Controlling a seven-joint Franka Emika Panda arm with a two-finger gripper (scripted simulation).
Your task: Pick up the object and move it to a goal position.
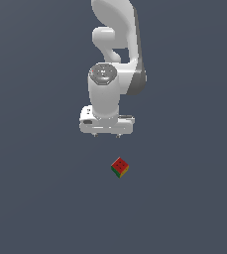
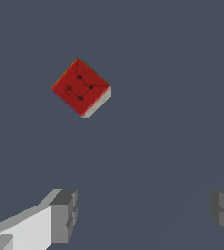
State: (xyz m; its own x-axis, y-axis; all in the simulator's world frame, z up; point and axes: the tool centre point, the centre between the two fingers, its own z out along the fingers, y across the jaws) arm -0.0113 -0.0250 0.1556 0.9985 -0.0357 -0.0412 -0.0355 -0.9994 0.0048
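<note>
Approach step: the gripper (image 1: 106,135), jaws apart and empty, hangs off the cube (image 1: 119,167) on the grey surface (image 1: 30,198); next, centre over it and descend.

We see a smooth, glossy white arm (image 1: 116,59), a matt cube (image 1: 119,167) below it, and flat matt grey ground (image 1: 35,198).

No readable text, label, brand or number anywhere. Only marks: small dark dots on cube (image 2: 80,88) red face.
</note>
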